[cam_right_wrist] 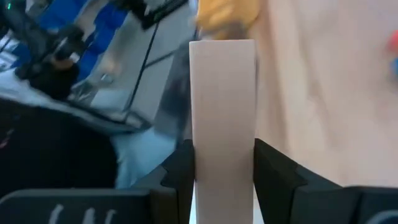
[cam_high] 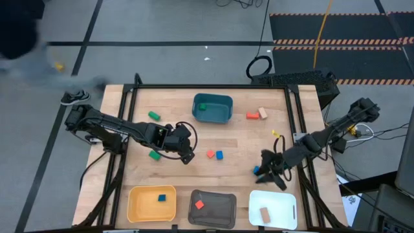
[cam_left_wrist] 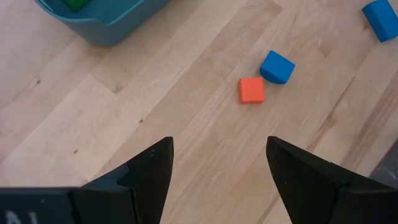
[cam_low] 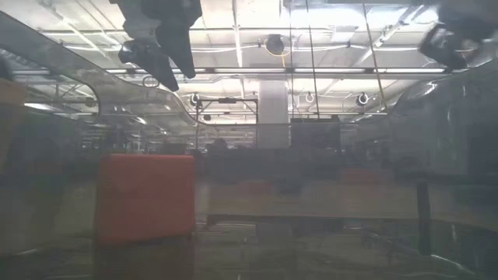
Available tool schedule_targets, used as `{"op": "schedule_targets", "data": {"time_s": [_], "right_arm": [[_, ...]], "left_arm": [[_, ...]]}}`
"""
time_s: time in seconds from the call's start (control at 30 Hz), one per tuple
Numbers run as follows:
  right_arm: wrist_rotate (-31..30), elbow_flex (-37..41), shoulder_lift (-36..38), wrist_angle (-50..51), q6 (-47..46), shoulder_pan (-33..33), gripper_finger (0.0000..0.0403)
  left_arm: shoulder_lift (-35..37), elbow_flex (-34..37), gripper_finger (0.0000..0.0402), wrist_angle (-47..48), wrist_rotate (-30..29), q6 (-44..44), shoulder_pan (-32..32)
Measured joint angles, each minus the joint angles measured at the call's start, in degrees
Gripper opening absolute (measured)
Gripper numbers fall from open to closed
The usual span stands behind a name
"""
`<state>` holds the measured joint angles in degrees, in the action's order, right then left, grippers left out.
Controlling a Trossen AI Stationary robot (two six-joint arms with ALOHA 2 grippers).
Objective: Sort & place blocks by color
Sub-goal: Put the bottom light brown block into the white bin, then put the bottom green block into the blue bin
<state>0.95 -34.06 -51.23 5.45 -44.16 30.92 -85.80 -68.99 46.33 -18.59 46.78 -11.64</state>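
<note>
My right gripper (cam_high: 270,169) hangs over the table's right part, just beyond the white tray (cam_high: 288,208), and is shut on a plain tan bar block (cam_right_wrist: 222,93). My left gripper (cam_high: 185,147) waits open above the table's middle left, with nothing between its fingers (cam_left_wrist: 217,162). Ahead of it a red cube (cam_left_wrist: 252,90) and a blue block (cam_left_wrist: 277,66) lie on the wood. More blocks lie loose: two green ones (cam_high: 154,116) (cam_high: 154,155), a red (cam_high: 252,116) and a tan one (cam_high: 262,113) at the far right, and a blue one (cam_high: 257,170) beside my right gripper. My right gripper pinches the tan bar by its two long sides (cam_right_wrist: 198,165) between its two fingers. The bar lies along the fingers and sticks out well past their tips. It is lifted clear of the table.
A teal tray (cam_high: 223,115) at the far middle holds a green block. Along the near edge stand a yellow tray (cam_high: 136,206) with a blue block, a grey tray (cam_high: 220,210) with a red block, and the white tray with a tan block. A small yellow object (cam_high: 277,134) is on my right arm's cable loop.
</note>
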Motion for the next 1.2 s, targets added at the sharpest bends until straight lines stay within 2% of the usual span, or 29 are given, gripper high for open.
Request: {"op": "schedule_targets", "data": {"time_s": [0.1,0.47,0.67,0.83,1.03,1.2], "right_arm": [[2.36,0.0,-1.64,0.21,-4.95,3.28,0.0111],[4.0,0.0,-9.15,0.12,-19.83,14.06,0.0123],[3.89,0.0,-13.44,1.87,-24.98,15.01,0.0131],[3.85,-0.01,-15.24,2.56,-29.29,14.97,0.0159],[3.87,-0.02,-14.2,2.47,-33.64,14.97,0.0201],[3.71,-0.02,-11.24,0.06,-34.68,14.84,0.0226]], "left_arm": [[0.0,0.0,0.0257,0.06,0.0,-0.04,0.0],[0.0,0.0,0.0257,0.1,0.01,-0.97,-0.04],[0.0,0.0,0.0257,0.1,0.01,-1.68,0.0],[0.0,0.0,0.0257,0.12,0.02,-1.86,-0.02],[0.0,0.0,0.0257,1.52,1.32,-1.82,0.0],[0.0,0.0,0.0257,7.09,2.54,0.57,0.0]]}}
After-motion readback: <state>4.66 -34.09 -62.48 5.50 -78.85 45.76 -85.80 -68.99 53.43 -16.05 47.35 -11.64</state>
